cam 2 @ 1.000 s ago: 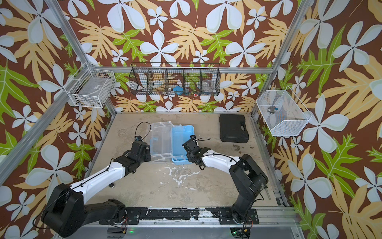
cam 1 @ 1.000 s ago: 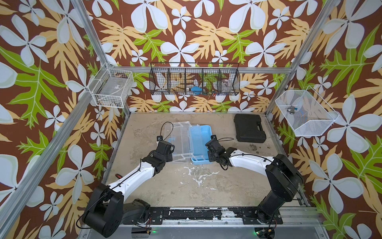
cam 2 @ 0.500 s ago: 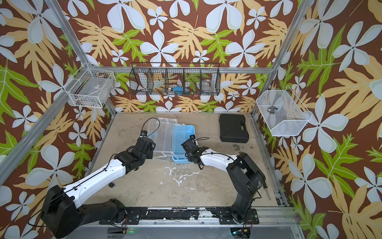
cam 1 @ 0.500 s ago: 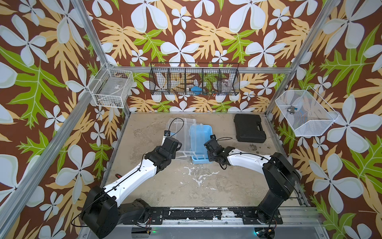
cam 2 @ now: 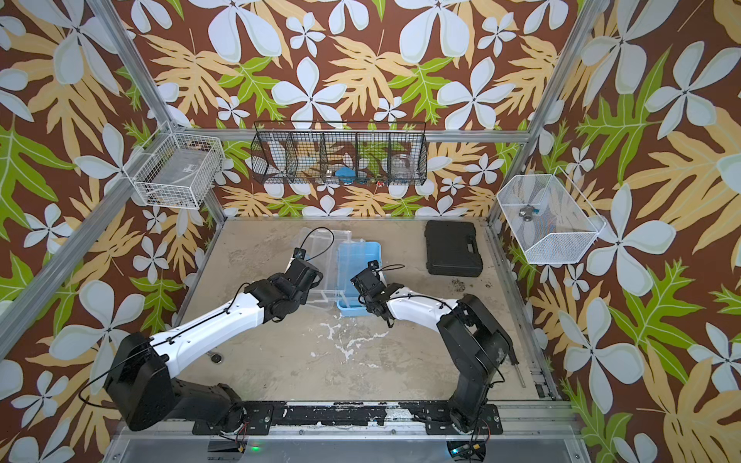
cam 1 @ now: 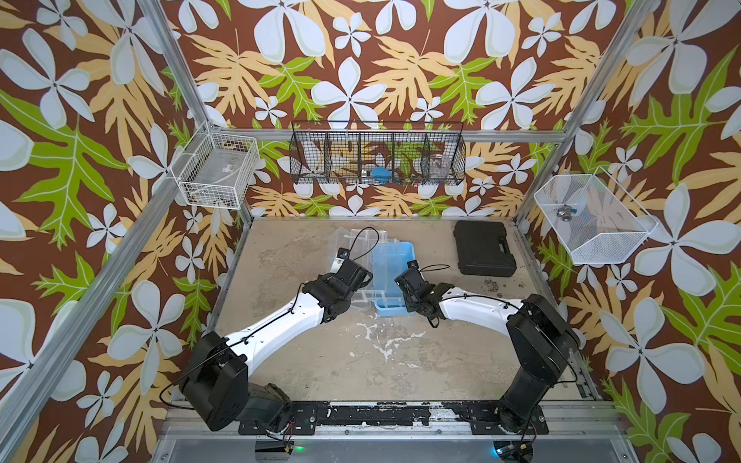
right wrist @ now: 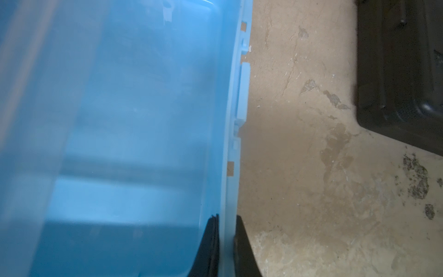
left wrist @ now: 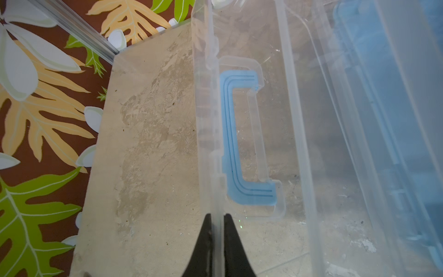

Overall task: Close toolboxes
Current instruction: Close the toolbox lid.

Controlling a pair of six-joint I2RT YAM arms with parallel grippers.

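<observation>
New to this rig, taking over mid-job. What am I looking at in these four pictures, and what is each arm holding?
Two robot arms stand at the near edge of a table. Both top views look down on everything from one camera head; the other two pictures come from a camera on each wrist. On the table lie a light blue toolbox, its clear lid not yet shut, and a closed black case. The left tool is clamped on the lid's edge, near the blue handle. The right tool is clamped on the toolbox's rim.
</observation>
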